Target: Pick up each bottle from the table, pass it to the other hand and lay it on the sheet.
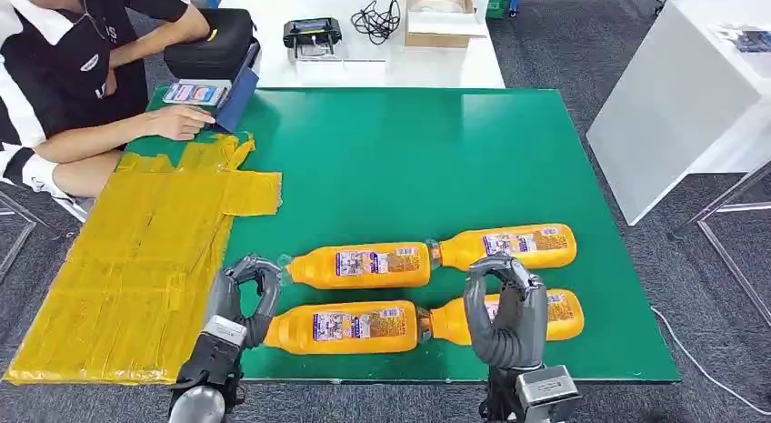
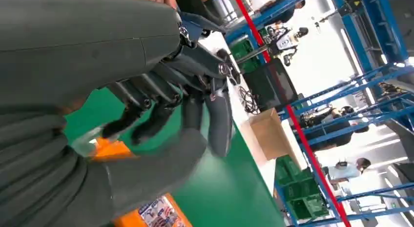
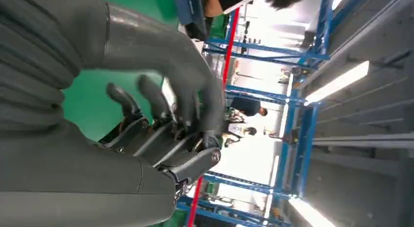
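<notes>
Glossy orange plastic bottles (image 1: 364, 265) with paper labels; matt green table (image 1: 409, 159); wrinkled shiny yellow sheet (image 1: 127, 268); cardboard box (image 1: 441, 14).

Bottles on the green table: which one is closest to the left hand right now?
The near-left bottle, in the front row: its neck end lies right beside the left hand. The other three lie farther back or off to the right.
</notes>
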`<action>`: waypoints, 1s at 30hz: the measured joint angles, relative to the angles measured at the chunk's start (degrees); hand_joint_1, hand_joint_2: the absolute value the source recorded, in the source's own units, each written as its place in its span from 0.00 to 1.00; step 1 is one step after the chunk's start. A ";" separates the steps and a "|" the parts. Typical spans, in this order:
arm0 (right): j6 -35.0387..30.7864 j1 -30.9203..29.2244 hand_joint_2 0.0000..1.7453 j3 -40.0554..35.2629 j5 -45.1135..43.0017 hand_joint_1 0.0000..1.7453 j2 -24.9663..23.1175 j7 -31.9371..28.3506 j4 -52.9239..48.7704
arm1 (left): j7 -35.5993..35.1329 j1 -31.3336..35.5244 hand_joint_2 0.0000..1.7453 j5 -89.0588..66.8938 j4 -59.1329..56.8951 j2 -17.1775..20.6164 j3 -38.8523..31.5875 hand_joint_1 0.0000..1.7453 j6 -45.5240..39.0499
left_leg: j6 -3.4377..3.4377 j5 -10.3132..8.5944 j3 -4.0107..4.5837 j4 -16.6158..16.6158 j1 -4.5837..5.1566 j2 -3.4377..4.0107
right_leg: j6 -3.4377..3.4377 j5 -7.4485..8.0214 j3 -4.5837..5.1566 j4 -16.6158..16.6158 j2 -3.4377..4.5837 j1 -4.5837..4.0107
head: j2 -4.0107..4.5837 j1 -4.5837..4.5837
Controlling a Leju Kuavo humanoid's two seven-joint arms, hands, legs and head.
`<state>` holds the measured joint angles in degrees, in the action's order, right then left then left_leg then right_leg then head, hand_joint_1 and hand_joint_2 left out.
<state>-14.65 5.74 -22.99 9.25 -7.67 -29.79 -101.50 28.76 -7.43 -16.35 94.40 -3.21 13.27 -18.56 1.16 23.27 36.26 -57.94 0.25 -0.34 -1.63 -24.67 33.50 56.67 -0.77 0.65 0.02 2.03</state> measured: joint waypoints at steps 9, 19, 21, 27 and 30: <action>-2.80 -7.91 1.00 -3.58 22.38 0.00 2.71 13.21 5.67 | -0.98 1.69 1.00 2.18 0.04 -0.11 -1.64 0.00 -0.79 | -0.02 -0.07 -0.01 0.00 -0.02 0.04 | 0.00 0.03 -0.01 0.01 0.01 -0.02 | 0.00 0.00; 3.74 -26.66 1.00 -12.31 42.62 0.00 3.12 26.03 28.21 | -2.10 7.09 1.00 3.15 -0.53 -1.55 -1.84 0.00 -1.55 | 0.05 -0.21 0.00 0.00 -0.01 0.03 | 0.03 0.22 0.00 0.03 0.00 -0.01 | 0.00 -0.02; 3.74 -29.93 1.00 -14.17 44.61 0.00 2.32 26.91 33.41 | -2.08 8.21 1.00 3.15 -0.96 -1.90 -1.79 0.00 -2.01 | 0.06 -0.22 0.00 -0.01 -0.01 0.03 | 0.02 0.22 0.01 0.03 0.00 -0.01 | 0.00 0.00; 3.91 -37.06 1.00 -17.11 46.18 0.00 -0.48 27.36 47.05 | -0.96 10.92 1.00 1.57 -2.52 -2.86 -1.00 0.00 -5.18 | 0.06 -0.23 0.01 -0.01 -0.01 0.04 | 0.02 0.22 0.02 0.04 0.00 -0.01 | 0.00 0.00; 4.26 -39.38 1.00 -17.66 45.39 0.00 -1.99 26.34 53.01 | -0.85 12.15 1.00 1.14 -3.61 -3.12 0.07 0.00 -5.99 | 0.06 -0.23 0.02 -0.01 -0.01 0.03 | 0.02 0.22 0.03 0.04 0.00 -0.01 | 0.00 -0.02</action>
<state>-10.38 -33.64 -40.65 54.64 -9.66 -3.45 -48.49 27.91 4.72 -15.21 90.79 -6.34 13.33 -24.55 1.22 23.04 36.28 -57.95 0.24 -0.31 -1.61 -24.45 33.53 56.71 -0.77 0.64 0.02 2.01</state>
